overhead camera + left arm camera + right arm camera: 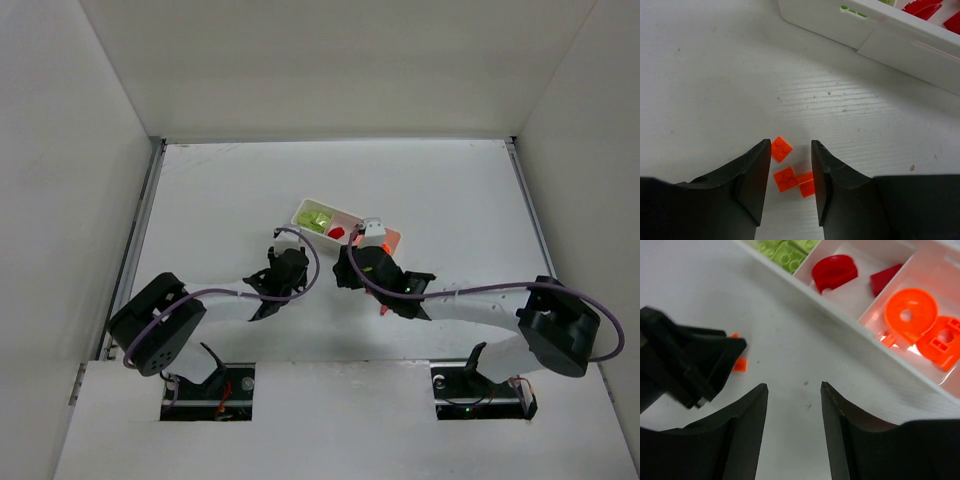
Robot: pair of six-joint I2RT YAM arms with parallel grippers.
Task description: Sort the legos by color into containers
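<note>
in front of the white tray, three small orange legos lie on the table. the left gripper is open over them and holds nothing. the right gripper near the tray is open and empty too. inside the tray, green blocks, red pieces and orange round pieces each have their own box.

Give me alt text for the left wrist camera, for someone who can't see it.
The left gripper, jaws open, hangs over three small orange legos lying close together on the white table. The white tray crosses the upper right corner, with red pieces showing inside it.
</note>
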